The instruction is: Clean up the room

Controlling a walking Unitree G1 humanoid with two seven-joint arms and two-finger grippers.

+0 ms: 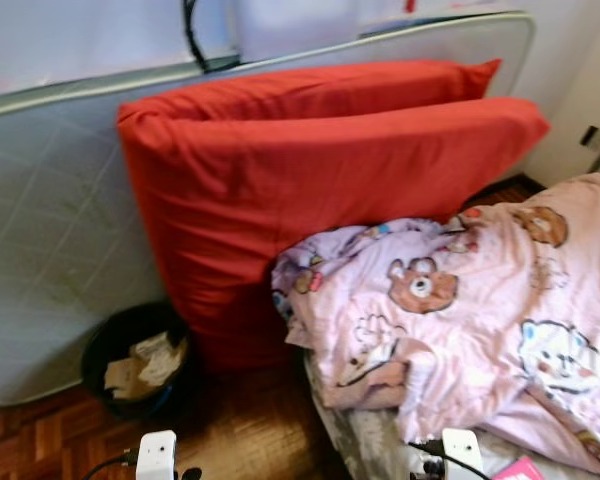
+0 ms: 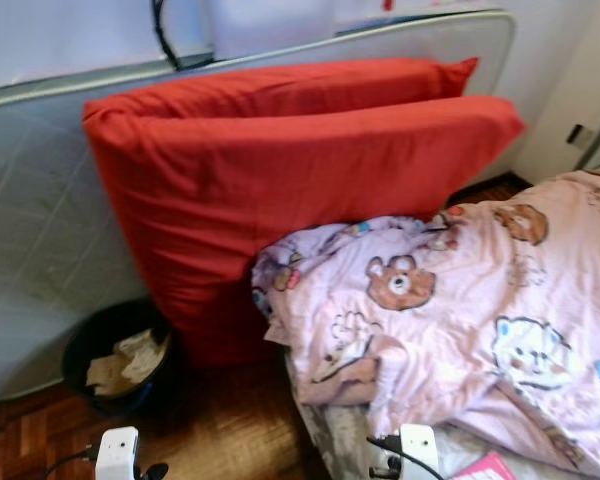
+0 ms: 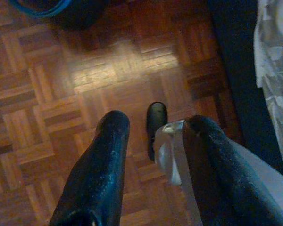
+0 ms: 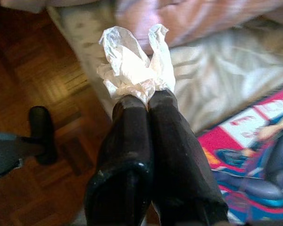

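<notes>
My right pincer [image 4: 148, 101] is clenched on a tissue [image 4: 134, 66], white and crumpled, sprouting past my fingertips above the bed edge [image 4: 217, 80]; my wrist view alone tells this, since the head view gives just both wrists low down, the pink duvet [image 1: 480, 310] ahead of my right, red cushions [image 1: 310, 190] beyond, and the bin [image 1: 135, 362] with paper scraps ahead of my left; my left pincer [image 3: 153, 125] hangs released over parquet [image 3: 52, 94].

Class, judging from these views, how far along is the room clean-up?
Done: the black bin by the red cushions already holds crumpled paper. In hand: the right gripper is shut on a white tissue. Left: dropping it in the bin; the left gripper is open.
</notes>
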